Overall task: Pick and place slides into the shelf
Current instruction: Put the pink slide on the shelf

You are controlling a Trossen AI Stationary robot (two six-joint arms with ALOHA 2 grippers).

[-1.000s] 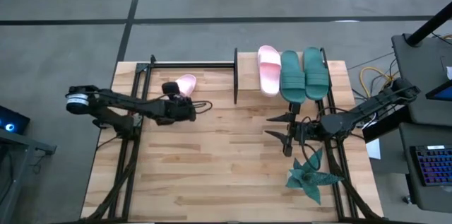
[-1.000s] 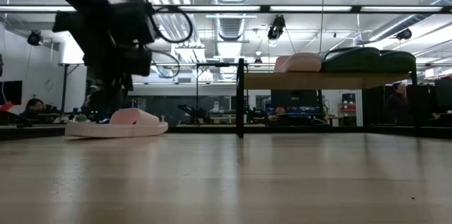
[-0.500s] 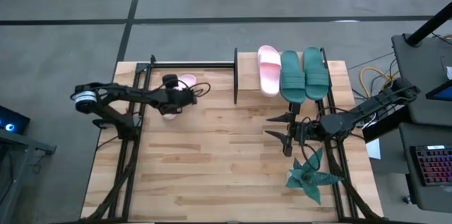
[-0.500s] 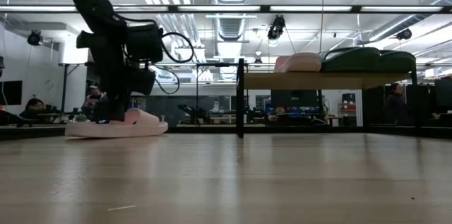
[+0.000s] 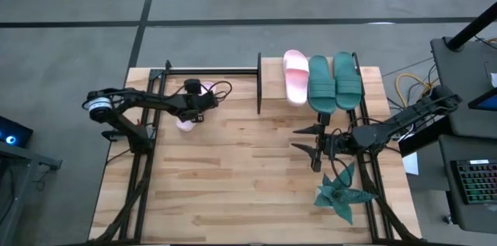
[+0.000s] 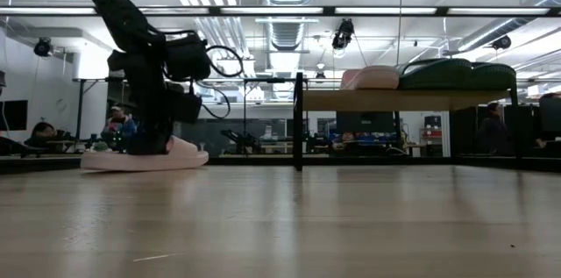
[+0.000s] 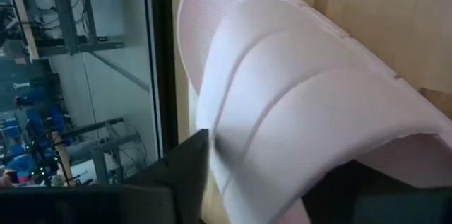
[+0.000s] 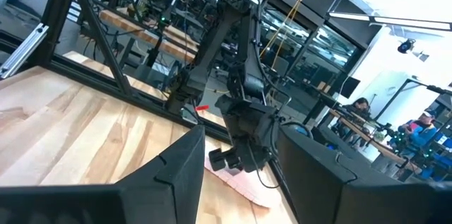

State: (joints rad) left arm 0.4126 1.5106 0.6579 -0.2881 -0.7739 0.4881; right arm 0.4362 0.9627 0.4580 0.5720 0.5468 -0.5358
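One pale pink slide lies sole-down on the table's far left part. My left gripper is low over it, open, with a finger on either side of its strap. The shelf stands at the far edge. On it rest the other pink slide and the dark teal pair. My right gripper hovers open in front of the shelf, away from every slide. My left gripper comes at the pink slide from above, tilted, and straddles the strap across its width. One finger stands close beside the strap's edge. Whether the fingers touch the strap, I cannot tell. The slide stays flat on the table.
A teal spiky plant sits near the table's right edge, close to my right arm. Black frame rails run along the far left edge, just behind the pink slide. Bare wood spreads over the table's middle and near part.
My left gripper has moved toward the far edge, turned a little and dropped over the pink slide until its fingers straddle the strap. The slide has stayed where it was. My right arm has kept still.
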